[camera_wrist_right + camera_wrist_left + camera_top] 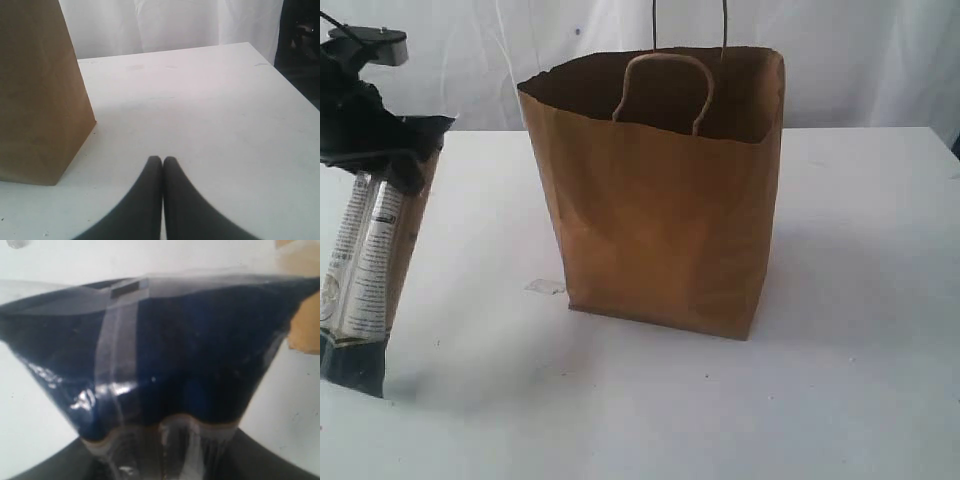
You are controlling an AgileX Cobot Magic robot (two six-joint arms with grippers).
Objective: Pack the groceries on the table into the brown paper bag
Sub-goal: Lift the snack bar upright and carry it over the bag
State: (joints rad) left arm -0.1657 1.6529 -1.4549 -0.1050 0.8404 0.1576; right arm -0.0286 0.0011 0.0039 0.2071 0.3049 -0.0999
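One grocery shows up in these shots, the long white-and-navy packet [365,270], and it's the closest thing to the exterior cam, down at the front left. It hangs pretty much upright with a slight tilt. It's got glossy clear film, two white printed tubes side by side in the upper part, a tan strip along the edge facing the bag, and a dark navy end at the bottom. Can't tell if that navy end touches the table [840,300] or sits just above it, tho there's a soft shadow right beside it. The left gripper [390,160] is clamped on the packet's top end. In the left wrist view the two dark fingers [75,465] sit either side of the crinkled film, w/ the navy part filling most of the frame. The right gripper [162,165] has nothing in it. Its fingers are pressed together w/ basically no gap, over bare white tabletop, and the bag's bottom corner is just off to one side in that view. Next back, mid-table, is the brown paper bag [660,220]. It's standing upright w/ the mouth open, creased kraft sides, and a twisted paper handle [665,75] looping over the near rim. It's apart from the packet, to its right. Behind everything hangs a white curtain [840,60].
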